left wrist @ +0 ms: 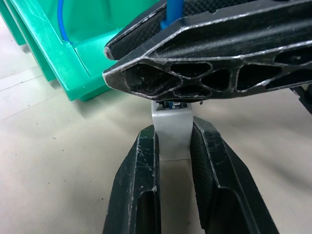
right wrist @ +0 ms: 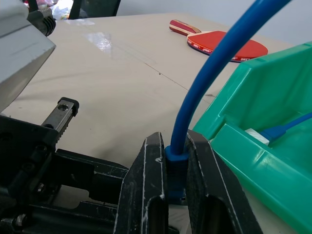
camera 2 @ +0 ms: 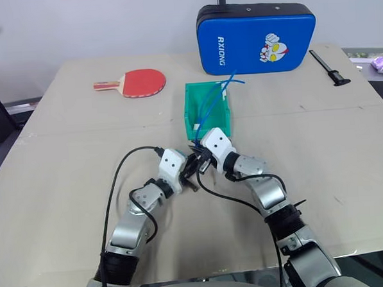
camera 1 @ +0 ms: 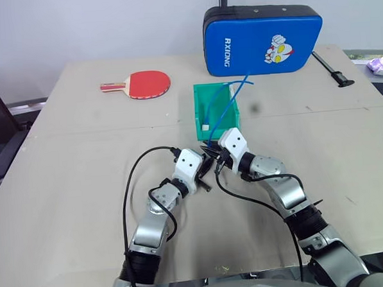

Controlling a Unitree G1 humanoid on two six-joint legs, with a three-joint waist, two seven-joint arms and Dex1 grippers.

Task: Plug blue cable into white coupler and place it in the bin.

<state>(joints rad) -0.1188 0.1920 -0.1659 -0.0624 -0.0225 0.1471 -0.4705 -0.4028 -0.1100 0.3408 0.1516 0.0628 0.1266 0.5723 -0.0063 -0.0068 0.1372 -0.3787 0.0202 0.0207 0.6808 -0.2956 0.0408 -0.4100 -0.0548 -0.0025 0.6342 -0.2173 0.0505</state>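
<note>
Tabletop (camera 1: pixel 84 187): pale beige boards with a seam running across, plain light wall behind.
Far left: a red paddle (camera 1: pixel 143 83) lies flat.
Left tool (camera 1: pixel 204 173): closed on the white coupler (left wrist: pixel 170 129), just above the surface.
Right tool (camera 1: pixel 215 160): clamped on the blue cable (right wrist: pixel 204 83) near its plug (meeting the coupler).
Bin (camera 1: pixel 201 111): green, just beyond both tools; a second blue cable (right wrist: pixel 287 127) with a white end lies inside.
Far middle: a blue pad (camera 1: pixel 263 40) stands upright.
Far right: a black rod (camera 1: pixel 332 70) rests near the edge.
</note>
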